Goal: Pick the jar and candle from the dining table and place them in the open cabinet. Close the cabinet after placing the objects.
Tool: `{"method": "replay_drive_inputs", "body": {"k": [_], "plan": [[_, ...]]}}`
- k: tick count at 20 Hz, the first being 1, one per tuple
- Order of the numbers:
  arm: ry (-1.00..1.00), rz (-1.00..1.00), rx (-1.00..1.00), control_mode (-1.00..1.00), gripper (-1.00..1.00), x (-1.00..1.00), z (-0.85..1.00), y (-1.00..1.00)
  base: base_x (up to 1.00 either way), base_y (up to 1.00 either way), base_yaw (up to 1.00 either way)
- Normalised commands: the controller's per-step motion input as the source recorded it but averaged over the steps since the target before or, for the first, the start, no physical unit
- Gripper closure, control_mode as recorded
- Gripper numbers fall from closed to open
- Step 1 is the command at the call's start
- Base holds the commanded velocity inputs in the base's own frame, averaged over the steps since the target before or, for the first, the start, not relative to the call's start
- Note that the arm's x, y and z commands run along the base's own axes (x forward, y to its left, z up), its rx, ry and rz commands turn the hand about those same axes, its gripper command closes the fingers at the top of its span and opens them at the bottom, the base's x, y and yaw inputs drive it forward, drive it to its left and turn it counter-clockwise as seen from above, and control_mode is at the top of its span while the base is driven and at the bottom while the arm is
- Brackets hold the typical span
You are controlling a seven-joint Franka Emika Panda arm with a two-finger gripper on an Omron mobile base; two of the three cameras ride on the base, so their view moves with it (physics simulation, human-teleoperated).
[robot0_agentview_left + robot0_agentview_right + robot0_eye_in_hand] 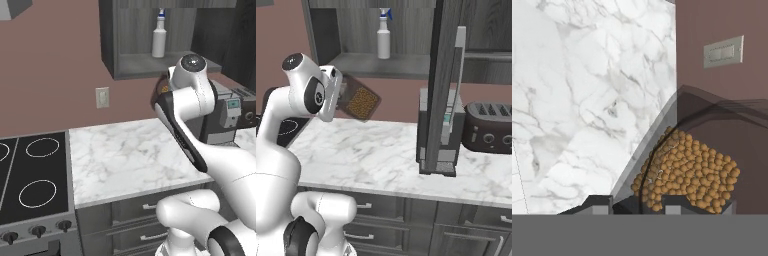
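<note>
A white marble counter (pixel 125 155) with grey veins is shown over dark drawers (pixel 406 210), against a reddish-brown wall (pixel 50 65) bearing a pale switch plate (pixel 102 97); a black cooktop (pixel 32 175) with ringed burners adjoins the counter on the left; above, an open grey cabinet (pixel 122 45) holds a white spray bottle (pixel 159 35) standing upright on its shelf. In the right base view the cabinet door (pixel 443 85), swung out edge-on with a pale handle, is seen in front of a coffee machine (pixel 438 130), and a dark toaster (pixel 491 127) is seen on the counter beside it; in the left base view the coffee machine is partly hidden behind the arm, and 2 full burner rings are seen. The arm is raised above the counter with the wrist bent toward the wall, below the cabinet shelf; the gripper (pixel 345 97) is pressed onto the jar (pixel 361 102), which is held in the air, tilted, clear of the counter; in the hand view the jar's brown grainy contents are seen piled against the glass just beyond the dark fingertips (pixel 597 204).
</note>
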Motion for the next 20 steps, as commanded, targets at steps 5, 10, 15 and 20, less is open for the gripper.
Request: {"method": "replay_drive_inputs", "body": {"k": [5,10,15,20], "plan": [[0.00,0.00,0.00,-1.00,1.00,0.00,0.00,0.00,0.00,-0.04,0.00],[-0.04,0.00,0.00,-1.00,1.00,-0.06,0.21,-0.07,0.00,0.00,0.00],[-0.06,0.00,0.00,-1.00,1.00,-0.34,0.43,-0.06,0.00,0.00,0.00],[-0.01,0.00,-0.07,-1.00,1.00,-0.21,0.51,0.00,0.00,0.00,0.00]]}}
